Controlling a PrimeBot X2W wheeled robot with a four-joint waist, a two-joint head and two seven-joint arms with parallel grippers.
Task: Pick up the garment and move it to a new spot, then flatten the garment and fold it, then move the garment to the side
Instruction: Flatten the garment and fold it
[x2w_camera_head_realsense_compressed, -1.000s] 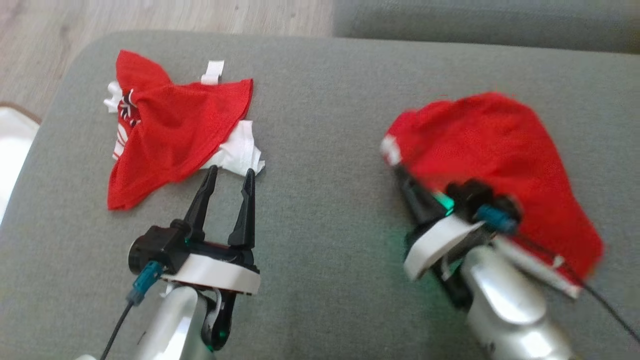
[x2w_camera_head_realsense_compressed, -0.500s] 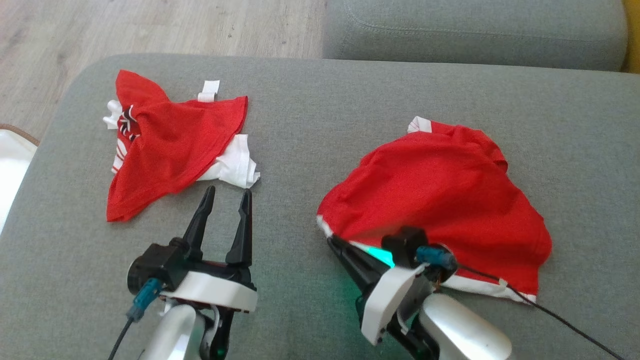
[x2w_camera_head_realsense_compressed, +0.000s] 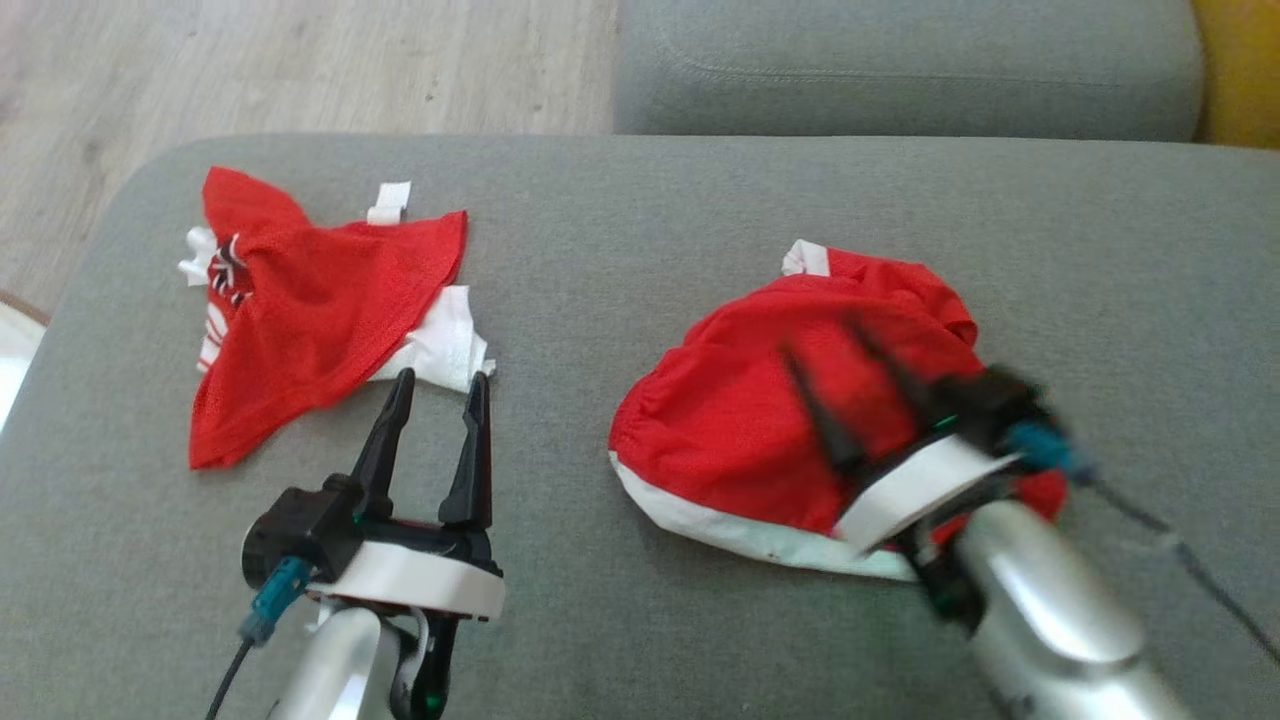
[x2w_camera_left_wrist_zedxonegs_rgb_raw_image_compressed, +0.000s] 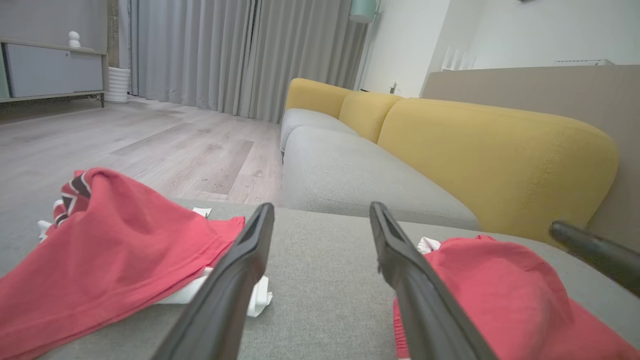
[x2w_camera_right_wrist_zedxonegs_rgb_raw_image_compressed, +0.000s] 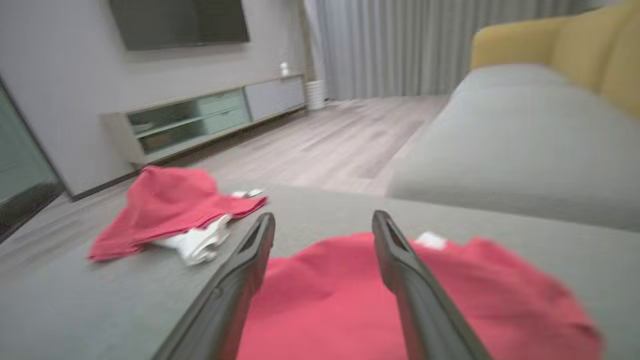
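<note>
The garment (x2w_camera_head_realsense_compressed: 740, 430), red mesh with a white hem, lies bunched on the right of the grey cushion (x2w_camera_head_realsense_compressed: 620, 250). My right gripper (x2w_camera_head_realsense_compressed: 822, 340) is blurred just above its middle, fingers apart and open, holding nothing. The right wrist view has the garment (x2w_camera_right_wrist_zedxonegs_rgb_raw_image_compressed: 325, 300) under the open right gripper (x2w_camera_right_wrist_zedxonegs_rgb_raw_image_compressed: 324, 216). A second red and white garment (x2w_camera_head_realsense_compressed: 320, 310) lies crumpled at the left. My left gripper (x2w_camera_head_realsense_compressed: 441, 377) stands open, its tips right next to that garment's white corner. In the left wrist view the left gripper (x2w_camera_left_wrist_zedxonegs_rgb_raw_image_compressed: 322, 207) points between both garments (x2w_camera_left_wrist_zedxonegs_rgb_raw_image_compressed: 115, 250) (x2w_camera_left_wrist_zedxonegs_rgb_raw_image_compressed: 500, 285).
A grey sofa seat (x2w_camera_head_realsense_compressed: 900, 70) runs along the cushion's far side, with a yellow backrest (x2w_camera_left_wrist_zedxonegs_rgb_raw_image_compressed: 490, 155) behind it. Wooden floor (x2w_camera_head_realsense_compressed: 300, 60) lies beyond the far left edge. Bare cushion stretches between the two garments and along the front.
My right gripper has opened and let go of the garment, then risen over its middle. The garment has kept much the same shape. The left arm has stayed put; the camera has shifted a little.
</note>
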